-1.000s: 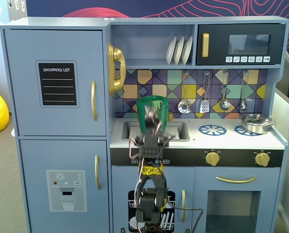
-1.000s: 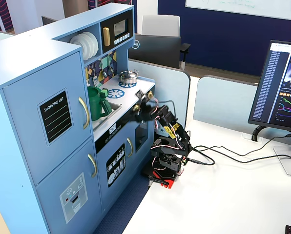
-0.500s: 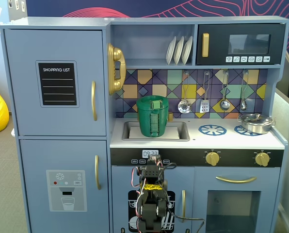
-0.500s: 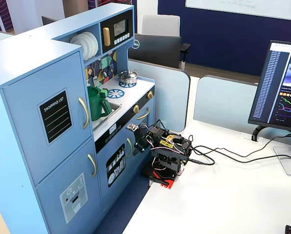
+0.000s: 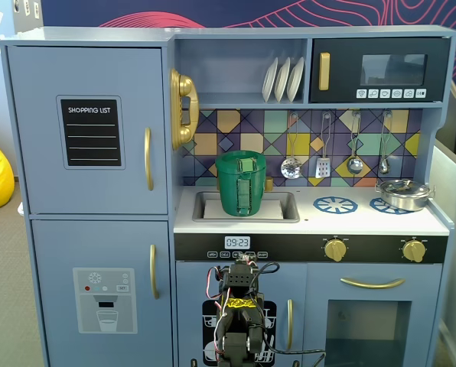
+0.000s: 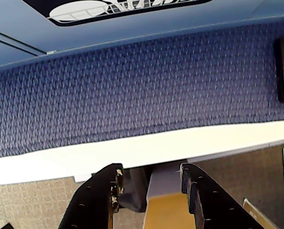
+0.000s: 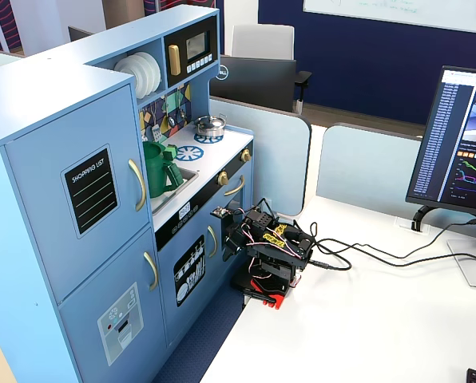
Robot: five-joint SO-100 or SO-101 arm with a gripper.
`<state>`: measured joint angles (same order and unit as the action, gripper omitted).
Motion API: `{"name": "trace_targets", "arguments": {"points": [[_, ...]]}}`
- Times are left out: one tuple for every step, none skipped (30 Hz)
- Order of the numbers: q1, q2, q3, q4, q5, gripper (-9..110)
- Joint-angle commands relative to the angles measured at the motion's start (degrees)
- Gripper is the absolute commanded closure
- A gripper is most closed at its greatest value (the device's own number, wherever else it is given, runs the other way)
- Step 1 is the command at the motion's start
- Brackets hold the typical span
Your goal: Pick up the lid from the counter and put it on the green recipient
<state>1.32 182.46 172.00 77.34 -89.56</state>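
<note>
The green recipient (image 5: 240, 183) stands upright in the sink of the white counter (image 5: 366, 222), with its ribbed strap handle facing the camera in a fixed view. It also shows in another fixed view (image 7: 158, 167). No separate lid lies on the counter in either fixed view, and I cannot tell whether a lid sits on the pot's top. My arm (image 5: 239, 321) is folded low in front of the kitchen's lower doors, far below the counter, and shows on the white desk edge (image 7: 270, 251). In the wrist view my gripper (image 6: 151, 172) is open and empty, pointing down at blue carpet.
A silver pan (image 5: 402, 193) sits on the right burner, with a blue burner ring (image 5: 335, 204) beside it. Utensils hang on the back wall (image 5: 324, 164). A monitor (image 7: 462, 152) and cables (image 7: 382, 255) are on the white desk right of the arm.
</note>
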Motion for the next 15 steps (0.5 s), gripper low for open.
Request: {"name": "trace_targets", "arguments": {"points": [[-0.4,-0.4,-0.3,10.5,3.2,94],[-0.4,-0.4,-0.3,10.5,3.1,94],[-0.3,-0.4,-0.3,10.5,3.1,94],[-0.2,-0.4,-0.3,10.5,3.1,94],[-0.2,-0.4,-0.3,10.5,3.1,94],[-0.2,-0.4,-0.3,10.5,3.1,93],[-0.2,-0.4,-0.3,10.5,3.1,93],[-0.2,-0.4,-0.3,10.5,3.1,93],[-0.2,-0.4,-0.3,10.5,3.1,93],[-0.2,-0.4,-0.3,10.5,3.1,93],[-0.2,-0.4,-0.3,10.5,3.1,93],[-0.2,-0.4,-0.3,10.5,3.1,93],[-0.2,-0.4,-0.3,10.5,3.1,93],[-0.2,-0.4,-0.3,10.5,3.1,93],[-0.2,-0.4,-0.3,10.5,3.1,93]]}}
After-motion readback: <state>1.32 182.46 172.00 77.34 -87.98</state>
